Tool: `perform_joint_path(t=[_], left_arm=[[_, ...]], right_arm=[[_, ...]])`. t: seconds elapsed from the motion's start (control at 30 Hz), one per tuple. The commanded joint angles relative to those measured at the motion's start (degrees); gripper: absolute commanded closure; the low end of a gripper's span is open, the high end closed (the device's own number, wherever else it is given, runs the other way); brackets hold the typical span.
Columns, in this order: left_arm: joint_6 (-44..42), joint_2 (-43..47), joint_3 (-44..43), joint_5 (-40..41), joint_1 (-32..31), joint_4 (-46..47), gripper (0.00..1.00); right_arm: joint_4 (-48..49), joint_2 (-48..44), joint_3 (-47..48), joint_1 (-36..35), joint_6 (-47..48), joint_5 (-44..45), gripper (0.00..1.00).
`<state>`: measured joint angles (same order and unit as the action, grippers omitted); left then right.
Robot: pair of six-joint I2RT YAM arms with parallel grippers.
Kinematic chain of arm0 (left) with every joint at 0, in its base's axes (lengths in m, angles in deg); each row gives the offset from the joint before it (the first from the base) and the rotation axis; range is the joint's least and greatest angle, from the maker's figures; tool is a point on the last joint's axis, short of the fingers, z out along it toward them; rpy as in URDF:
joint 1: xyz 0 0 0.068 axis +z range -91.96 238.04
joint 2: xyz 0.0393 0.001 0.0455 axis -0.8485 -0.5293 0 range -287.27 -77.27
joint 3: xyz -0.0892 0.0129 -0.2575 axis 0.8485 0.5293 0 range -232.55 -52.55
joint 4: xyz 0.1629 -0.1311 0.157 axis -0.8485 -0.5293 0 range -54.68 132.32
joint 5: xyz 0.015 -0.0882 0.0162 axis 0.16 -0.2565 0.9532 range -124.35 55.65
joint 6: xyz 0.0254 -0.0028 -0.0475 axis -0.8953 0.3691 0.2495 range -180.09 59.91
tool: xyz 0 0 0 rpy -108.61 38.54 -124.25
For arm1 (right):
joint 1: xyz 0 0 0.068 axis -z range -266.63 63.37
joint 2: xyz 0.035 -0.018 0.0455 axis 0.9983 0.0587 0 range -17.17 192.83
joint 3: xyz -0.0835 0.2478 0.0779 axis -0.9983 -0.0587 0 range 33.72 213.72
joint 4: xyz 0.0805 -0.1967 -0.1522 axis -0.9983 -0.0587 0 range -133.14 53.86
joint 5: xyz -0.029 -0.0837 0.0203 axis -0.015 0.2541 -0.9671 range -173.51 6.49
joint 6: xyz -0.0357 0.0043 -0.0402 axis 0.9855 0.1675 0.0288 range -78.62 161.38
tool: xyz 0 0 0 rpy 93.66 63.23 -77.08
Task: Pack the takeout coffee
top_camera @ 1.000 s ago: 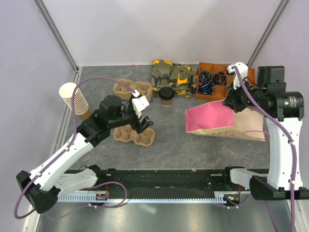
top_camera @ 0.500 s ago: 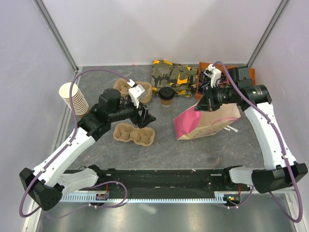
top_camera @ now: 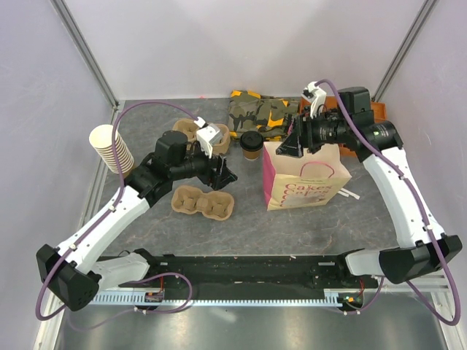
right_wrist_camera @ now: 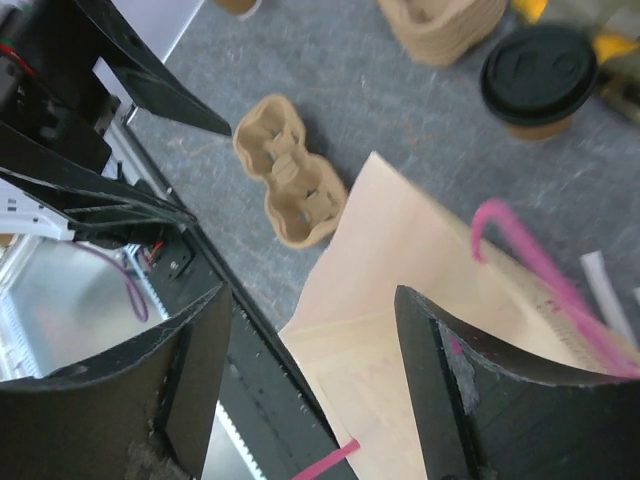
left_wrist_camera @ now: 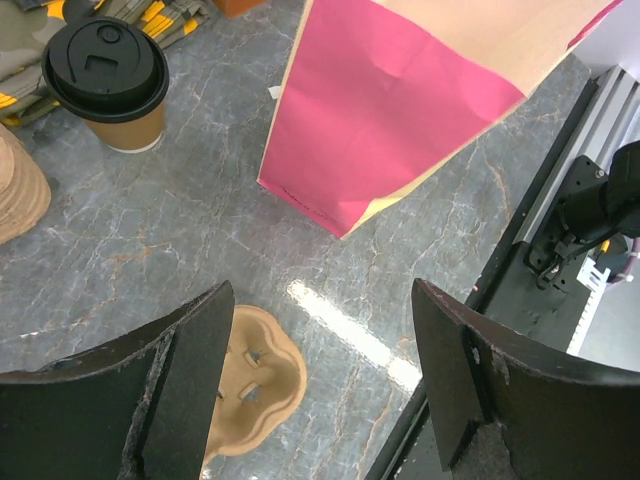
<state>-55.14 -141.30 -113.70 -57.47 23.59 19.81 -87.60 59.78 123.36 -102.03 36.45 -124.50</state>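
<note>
The takeout coffee point(top_camera: 252, 144), a tan cup with a black lid, stands at the table's middle back; it also shows in the left wrist view point(left_wrist_camera: 108, 80) and the right wrist view point(right_wrist_camera: 540, 75). Just right of it a paper bag point(top_camera: 303, 181) stands upright, tan in front with a pink side point(left_wrist_camera: 390, 110). My right gripper point(top_camera: 294, 144) hovers open over the bag's top edge point(right_wrist_camera: 420, 300), beside its pink handle point(right_wrist_camera: 530, 255). My left gripper point(top_camera: 219, 173) is open and empty above the table, left of the cup, over a pulp cup carrier point(left_wrist_camera: 250, 385).
A loose carrier point(top_camera: 203, 202) lies front left, and a stack of carriers point(top_camera: 195, 133) sits behind it. Lidless cups point(top_camera: 111, 149) are stacked at far left. A camouflage cloth point(top_camera: 263, 113) and an orange tray point(top_camera: 376, 111) lie at the back.
My right gripper carried the bag leftward, stood it upright next to the cup, and opened, letting go of it. The left arm shifted slightly towards the back.
</note>
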Motion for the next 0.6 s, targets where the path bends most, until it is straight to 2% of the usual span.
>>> perform_joint_path(t=[0.0, 0.17, 0.27, 0.3, 0.33, 0.57], left_arm=[[3.13, -0.13, -2.66, -1.50, 0.44, 2.90, 0.21], [3.22, 0.48, -2.66, -1.06, 0.71, 2.90, 0.18], [3.92, 1.10, -2.31, -0.79, 1.58, 2.81, 0.14], [4.19, 1.19, -2.14, -0.62, 1.85, 2.90, 0.13], [4.54, 1.28, -1.96, -0.62, 2.29, 2.82, 0.12], [6.74, 2.77, -0.47, -1.49, 4.66, 2.55, 0.10]], right_arm=[[1.45, -3.55, 7.64, -0.16, 2.55, 2.84, 0.25], [-0.91, -9.97, 11.68, 0.02, 2.21, 14.68, 0.26], [-3.82, -13.22, 8.82, 0.45, 3.16, 31.80, 0.29], [-4.17, -14.27, 7.31, 0.89, 3.87, 40.47, 0.30], [-5.30, -15.67, 5.99, 1.77, 4.22, 43.68, 0.31], [-9.71, -19.38, -4.03, 5.81, 5.81, 49.26, 0.33]])
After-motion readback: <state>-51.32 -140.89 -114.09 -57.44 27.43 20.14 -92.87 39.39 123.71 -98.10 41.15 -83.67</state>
